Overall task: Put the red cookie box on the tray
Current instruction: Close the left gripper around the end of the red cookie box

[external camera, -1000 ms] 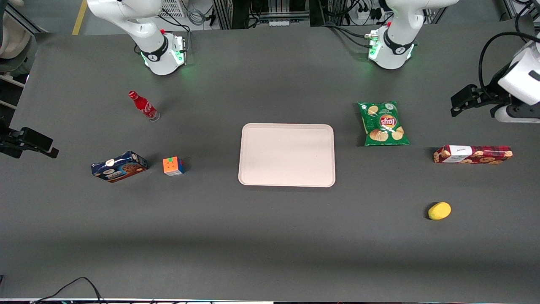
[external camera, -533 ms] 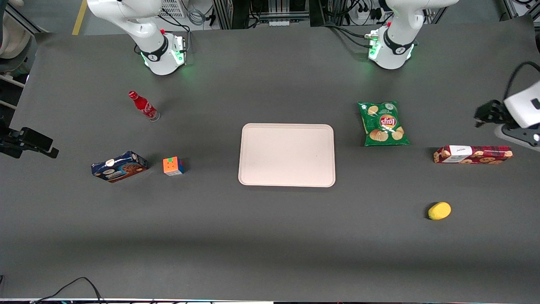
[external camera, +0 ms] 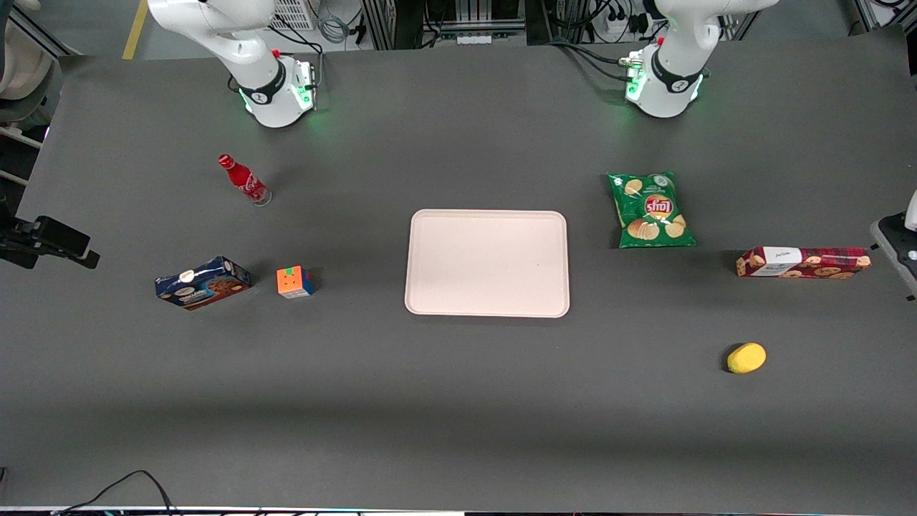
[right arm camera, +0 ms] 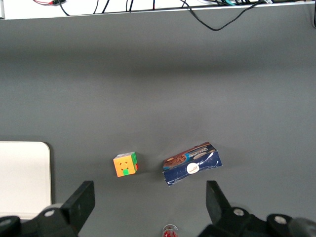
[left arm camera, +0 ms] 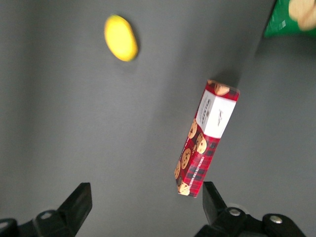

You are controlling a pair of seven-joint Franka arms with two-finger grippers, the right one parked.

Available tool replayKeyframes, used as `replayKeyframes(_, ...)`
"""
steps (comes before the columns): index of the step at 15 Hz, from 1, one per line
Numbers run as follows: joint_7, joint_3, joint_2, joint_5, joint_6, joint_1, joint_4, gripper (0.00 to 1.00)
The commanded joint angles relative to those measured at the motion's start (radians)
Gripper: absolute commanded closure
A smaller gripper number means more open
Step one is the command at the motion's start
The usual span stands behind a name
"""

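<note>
Centre your gripper (left arm camera: 143, 210), fingers spread apart, over the red cookie box (left arm camera: 206, 138) near the worktop's working-arm edge; straddle its narrow width.

The red cookie box (external camera: 803, 262) is dark red plaid with tan cookie pictures and a white label panel; near it lie a plain yellow lemon (external camera: 746, 357) and a green chip bag (external camera: 650, 210) with a red-and-yellow logo. The tray (external camera: 487, 263) is pale pink-beige on the dark grey table (external camera: 458, 401); the gripper (left arm camera: 143, 207), hanging wide open above the box, is black
</note>
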Motion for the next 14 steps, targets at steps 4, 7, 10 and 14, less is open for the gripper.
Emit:
replayKeyframes(4,0.432,0.086,0.027,-0.199,0.219,0.037,-0.255,0.0)
replayKeyframes(7,0.432,0.085,0.029,-0.216,0.328,0.037,-0.356,0.0)
replayKeyframes(10,0.433,0.085,0.056,-0.224,0.402,0.034,-0.402,0.0)
replayKeyframes(14,0.473,0.086,0.068,-0.226,0.422,0.042,-0.444,0.0)
